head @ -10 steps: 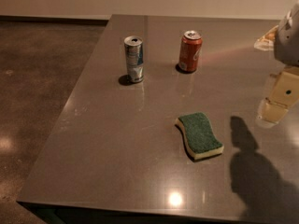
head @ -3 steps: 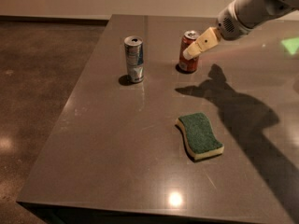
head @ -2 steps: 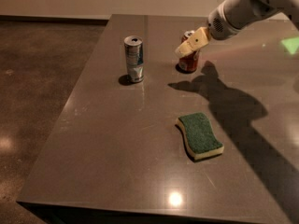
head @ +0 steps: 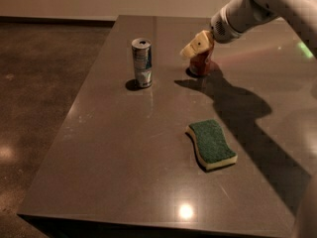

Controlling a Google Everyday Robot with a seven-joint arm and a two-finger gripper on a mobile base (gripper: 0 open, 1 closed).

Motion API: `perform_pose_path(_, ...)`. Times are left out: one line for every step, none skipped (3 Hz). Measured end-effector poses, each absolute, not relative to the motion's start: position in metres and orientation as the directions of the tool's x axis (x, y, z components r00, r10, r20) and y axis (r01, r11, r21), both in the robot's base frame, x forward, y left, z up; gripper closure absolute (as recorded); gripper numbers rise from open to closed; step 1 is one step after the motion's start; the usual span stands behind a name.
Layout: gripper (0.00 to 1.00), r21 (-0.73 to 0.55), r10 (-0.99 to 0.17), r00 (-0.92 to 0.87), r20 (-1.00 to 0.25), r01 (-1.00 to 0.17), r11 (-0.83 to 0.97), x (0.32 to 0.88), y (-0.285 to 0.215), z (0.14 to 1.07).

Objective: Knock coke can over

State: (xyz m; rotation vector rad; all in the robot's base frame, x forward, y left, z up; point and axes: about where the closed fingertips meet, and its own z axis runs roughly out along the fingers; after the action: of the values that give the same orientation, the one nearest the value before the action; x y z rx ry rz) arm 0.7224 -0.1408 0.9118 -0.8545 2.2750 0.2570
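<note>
The coke can [head: 202, 63], red-orange, stands at the back middle of the grey table [head: 124, 152]. Its top is hidden behind my gripper. My gripper [head: 194, 47] reaches in from the upper right on a white arm [head: 257, 6]. Its tan fingers lie across the can's upper left side, touching it or right in front of it. The can looks upright or slightly tilted; I cannot tell which.
A silver-and-blue can [head: 141, 62] stands upright to the left of the coke can. A green sponge with a yellow base [head: 211, 143] lies on the table nearer the front. The table's left edge drops to a dark floor [head: 39, 93].
My gripper has swung in from the right edge of the table to the coke can and now covers the can's top. The other can and sponge have not moved.
</note>
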Motion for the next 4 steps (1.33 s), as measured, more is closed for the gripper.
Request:
perform_pose_path(0.38, -0.041, -0.5, -0.539, -0.678, -0.651, 0.758, 0.722, -0.139, 0.914)
perform_pose_path(0.61, -0.034, -0.497, -0.528, -0.688, -0.661, 0.749, 0.712, -0.142, 0.921)
perform_pose_path(0.85, -0.05, -0.519, -0.527, -0.673, -0.668, 0.743, 0.687, -0.157, 0.935)
perform_pose_path(1.0, -0.127, -0.604, -0.519, -0.604, -0.686, 0.717, 0.661, -0.173, 0.959)
